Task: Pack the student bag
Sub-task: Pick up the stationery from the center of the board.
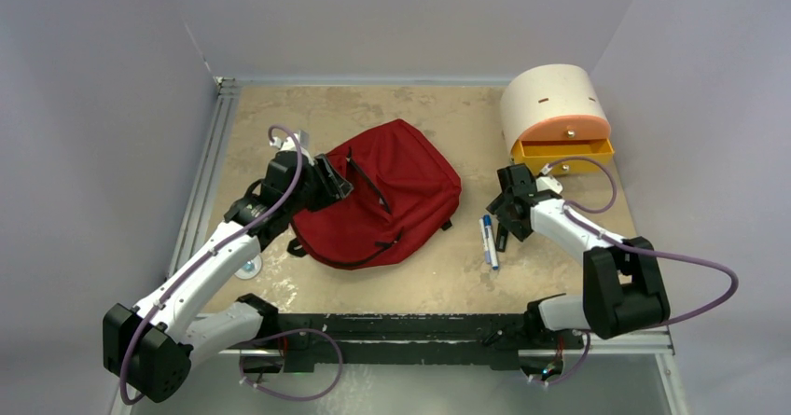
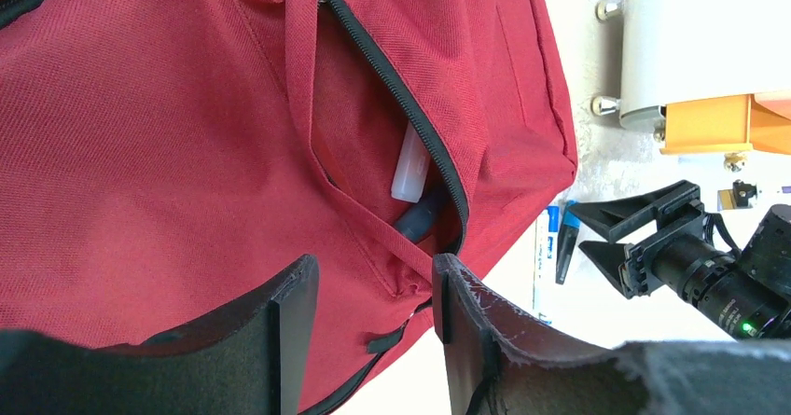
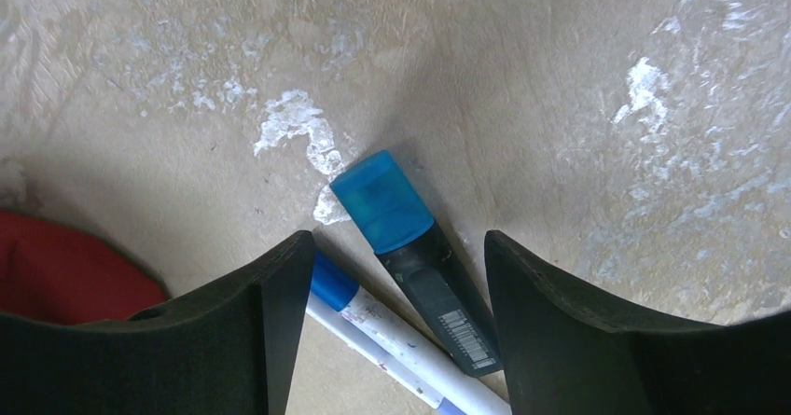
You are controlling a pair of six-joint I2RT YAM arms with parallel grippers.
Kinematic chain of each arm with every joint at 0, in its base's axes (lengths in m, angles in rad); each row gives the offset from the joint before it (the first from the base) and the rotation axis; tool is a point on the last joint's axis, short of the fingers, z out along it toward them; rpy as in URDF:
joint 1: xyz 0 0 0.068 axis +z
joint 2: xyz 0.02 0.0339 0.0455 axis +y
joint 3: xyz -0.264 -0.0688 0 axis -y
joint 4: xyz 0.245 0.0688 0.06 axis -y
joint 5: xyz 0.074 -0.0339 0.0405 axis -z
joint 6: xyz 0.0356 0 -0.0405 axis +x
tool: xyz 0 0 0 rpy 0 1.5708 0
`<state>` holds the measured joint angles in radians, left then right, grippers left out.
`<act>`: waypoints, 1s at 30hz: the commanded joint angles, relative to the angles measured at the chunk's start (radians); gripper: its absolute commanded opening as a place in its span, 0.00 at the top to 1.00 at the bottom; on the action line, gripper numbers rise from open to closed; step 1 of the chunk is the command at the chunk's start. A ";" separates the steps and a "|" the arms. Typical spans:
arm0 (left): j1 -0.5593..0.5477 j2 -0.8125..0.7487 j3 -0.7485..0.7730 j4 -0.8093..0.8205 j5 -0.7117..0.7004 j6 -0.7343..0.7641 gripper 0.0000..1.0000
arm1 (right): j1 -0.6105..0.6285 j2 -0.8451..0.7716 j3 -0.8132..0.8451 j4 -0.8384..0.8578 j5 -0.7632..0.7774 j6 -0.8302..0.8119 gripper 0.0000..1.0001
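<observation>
The dark red student bag (image 1: 387, 200) lies flat in the middle of the table. In the left wrist view its front pocket (image 2: 373, 145) is unzipped, with a white tube (image 2: 410, 168) and a dark pen (image 2: 420, 217) inside. My left gripper (image 1: 332, 184) is open at the bag's left edge, its jaws (image 2: 373, 280) either side of the pocket's lower corner. My right gripper (image 1: 505, 217) is open and low over a black highlighter with a blue cap (image 3: 410, 238) and a white marker with a blue cap (image 3: 392, 331) on the table right of the bag.
A cream-and-orange rounded drawer box (image 1: 557, 115) stands at the back right, its yellow drawer slightly out. A small white round object (image 1: 248, 268) lies near the left arm. A metal rail (image 1: 201, 191) runs along the table's left edge.
</observation>
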<state>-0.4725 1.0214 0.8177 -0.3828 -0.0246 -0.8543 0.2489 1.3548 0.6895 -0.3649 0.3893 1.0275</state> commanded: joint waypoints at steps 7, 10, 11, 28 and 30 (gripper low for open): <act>0.003 -0.015 -0.006 0.038 0.014 -0.008 0.53 | -0.026 0.111 0.007 0.028 -0.072 0.019 0.37; 0.003 -0.020 -0.008 0.032 0.007 -0.006 0.53 | -0.027 0.145 0.024 0.011 -0.058 0.023 0.45; 0.003 -0.020 -0.010 0.032 0.006 -0.006 0.53 | -0.027 0.149 0.028 0.009 -0.055 0.023 0.48; 0.003 0.005 0.001 0.080 0.078 0.005 0.53 | -0.030 -0.097 0.126 -0.153 0.140 0.004 1.00; 0.003 0.018 0.006 0.108 0.117 0.022 0.53 | -0.029 -0.168 0.146 -0.134 0.126 -0.048 1.00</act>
<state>-0.4725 1.0245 0.8047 -0.3637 0.0154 -0.8532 0.2218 1.3045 0.7563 -0.4675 0.4507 1.0317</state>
